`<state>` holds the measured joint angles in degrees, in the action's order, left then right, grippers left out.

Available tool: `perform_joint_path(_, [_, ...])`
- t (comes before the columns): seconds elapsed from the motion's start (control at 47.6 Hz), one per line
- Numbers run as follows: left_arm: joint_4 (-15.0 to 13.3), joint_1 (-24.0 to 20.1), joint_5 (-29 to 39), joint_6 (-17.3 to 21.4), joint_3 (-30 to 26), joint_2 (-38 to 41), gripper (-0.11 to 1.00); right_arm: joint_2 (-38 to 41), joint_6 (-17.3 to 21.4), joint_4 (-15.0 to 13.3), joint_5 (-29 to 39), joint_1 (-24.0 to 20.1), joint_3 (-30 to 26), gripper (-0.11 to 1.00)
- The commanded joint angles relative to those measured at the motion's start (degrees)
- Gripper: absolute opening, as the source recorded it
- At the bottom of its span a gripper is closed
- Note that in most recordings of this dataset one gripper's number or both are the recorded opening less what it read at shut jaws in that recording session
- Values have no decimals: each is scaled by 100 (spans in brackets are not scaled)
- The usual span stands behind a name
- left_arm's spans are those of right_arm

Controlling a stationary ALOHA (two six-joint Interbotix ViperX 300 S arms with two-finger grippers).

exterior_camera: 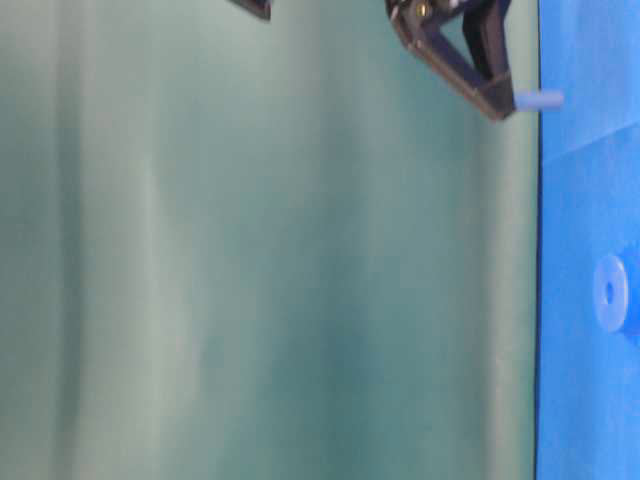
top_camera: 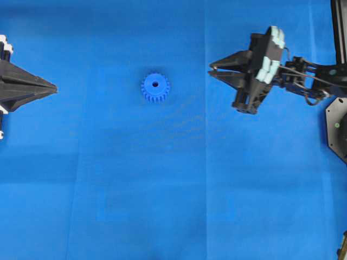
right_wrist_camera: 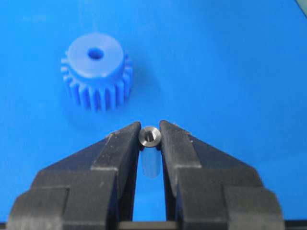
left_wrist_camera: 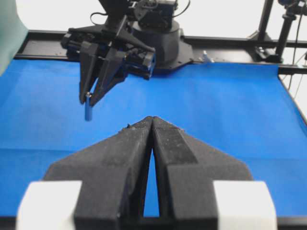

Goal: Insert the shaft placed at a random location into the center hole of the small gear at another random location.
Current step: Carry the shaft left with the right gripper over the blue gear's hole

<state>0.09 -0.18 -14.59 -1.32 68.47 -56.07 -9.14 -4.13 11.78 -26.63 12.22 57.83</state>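
Right wrist view: the right gripper [right_wrist_camera: 150, 135] pinches the shaft [right_wrist_camera: 149, 136] upright, near the small gear [right_wrist_camera: 96, 72]. Its center hole [right_wrist_camera: 95, 53] is empty. The left gripper [left_wrist_camera: 152, 120] is pressed together, holding nothing.

a blue mat [top_camera: 162, 189] covers the whole work surface, smooth and matte, with faint straight creases crossing it in the overhead view (one runs top to bottom a little right of the middle, another across the lower left). in the left wrist view the mat ends at a black frame rail [left_wrist_camera: 230, 43] along its far edge, and thin black upright posts [left_wrist_camera: 265, 21] rise at the far right corner against a bright white background. in the table-level view a plain green backdrop [exterior_camera: 250, 260] fills most of the picture, softly wrinkled, meeting the mat along a dark straight line.
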Motion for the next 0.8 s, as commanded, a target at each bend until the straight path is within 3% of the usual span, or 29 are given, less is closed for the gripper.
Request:
perform_joint_path(0.0, [-9, -9, -26, -9, -62, 18, 0, 176, -26, -9, -18, -44, -396, 3])
perform_joint_path(0.357, [0, -9, 26, -9, -62, 18, 0, 1072, -70, -53, 272, -281, -1679, 3])
perform_joint_path(0.777, [-9, -18, 26, -9, -62, 18, 0, 1521, -62, -97, 334, -404, -2303, 3])
